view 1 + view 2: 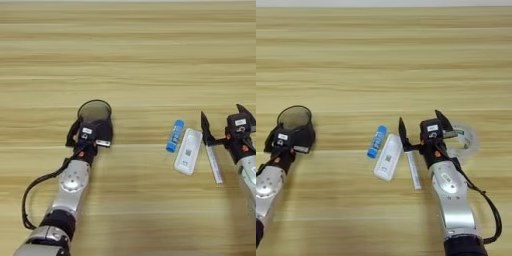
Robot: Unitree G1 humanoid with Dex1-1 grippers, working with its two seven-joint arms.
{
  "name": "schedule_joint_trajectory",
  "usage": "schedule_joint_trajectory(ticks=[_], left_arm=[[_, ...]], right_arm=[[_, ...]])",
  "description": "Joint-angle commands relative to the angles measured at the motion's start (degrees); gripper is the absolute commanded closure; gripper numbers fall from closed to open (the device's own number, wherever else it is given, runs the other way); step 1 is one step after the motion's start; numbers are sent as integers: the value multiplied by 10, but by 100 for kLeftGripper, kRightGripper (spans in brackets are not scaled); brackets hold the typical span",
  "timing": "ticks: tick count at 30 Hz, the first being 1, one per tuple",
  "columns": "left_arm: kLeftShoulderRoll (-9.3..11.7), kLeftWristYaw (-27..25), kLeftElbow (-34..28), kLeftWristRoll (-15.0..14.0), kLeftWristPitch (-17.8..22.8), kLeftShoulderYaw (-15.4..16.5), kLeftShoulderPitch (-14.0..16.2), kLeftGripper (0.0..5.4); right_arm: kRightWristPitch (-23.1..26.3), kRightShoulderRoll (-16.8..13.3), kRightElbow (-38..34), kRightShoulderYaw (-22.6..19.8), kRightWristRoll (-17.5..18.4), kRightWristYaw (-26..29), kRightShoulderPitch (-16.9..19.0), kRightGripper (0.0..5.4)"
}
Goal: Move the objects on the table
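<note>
The left end effector [91,131] gripped the near rim of the black mesh cup [94,111] on the counter [130,60]. Right of the cup lay the blue stick [175,135], white device [188,150] and marker [414,170]. To their right, the right end effector [421,129] was spread wide beside the tape roll [467,140].
</note>
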Motion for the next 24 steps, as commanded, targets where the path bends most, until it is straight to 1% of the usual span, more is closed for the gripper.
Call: schedule_joint_trajectory(ticks=[1, 3, 5, 9, 14, 17, 19, 24], left_arm=[[-7, -5, -11, 4, -6, -6, 11, 71], [-8, -6, -16, 3, -5, -8, 14, 71], [-11, -7, -30, 5, -4, -12, 23, 71], [-28, -15, -72, 17, 1, -37, 58, 71], [-55, -26, -102, 32, 14, -75, 89, 71], [-65, -34, -115, 34, 21, -92, 100, 71], [-67, -37, -124, 37, 25, -100, 106, 73], [-69, -42, -127, 37, 34, -108, 104, 73]], right_arm=[[-5, 0, -1, 1, -3, -3, -1, 0], [-5, 1, -1, 1, -3, -4, -1, 0], [-4, 1, -1, 1, -3, -3, 0, 0], [-4, 1, -3, 2, -3, -3, 1, 0], [-3, 1, -2, 2, -3, -3, 0, 0], [-3, 2, -1, 2, -3, -3, -1, 0], [-2, 2, -1, 2, -3, -4, -1, 0], [-1, 3, -1, 2, -3, -4, -2, 0]])
